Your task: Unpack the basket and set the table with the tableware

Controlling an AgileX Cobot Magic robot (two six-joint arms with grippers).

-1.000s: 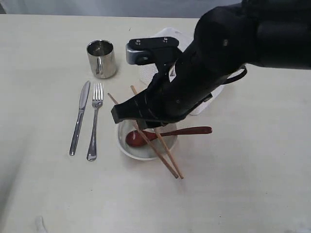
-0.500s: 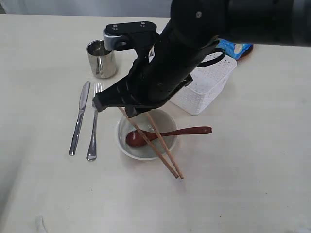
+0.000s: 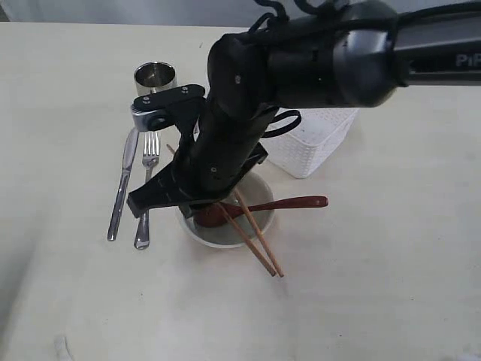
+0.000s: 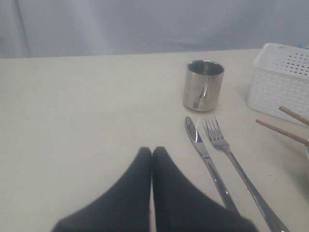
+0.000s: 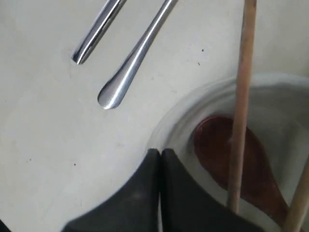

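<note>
At the far left the left gripper is held nearly level, well above bare desk, its jaws pressed together and empty. The knife and fork lie side by side just to its right, and the steel mug stands beyond their tips.

The right arm reaches across the middle. The right gripper is pinched shut with nothing in it, its tips poised at the left rim of the bowl, near the fork's handle end. The wooden spoon rests in the bowl with its handle pointing right over the rim. The chopsticks lie across the bowl, their long axis running from far-left to near-right.

The basket stands right of and beyond the bowl, so it lies behind and to the right of the right gripper. That arm is plainly the nearer one. Its inside cannot be seen, so what remains to unpack cannot be told.
</note>
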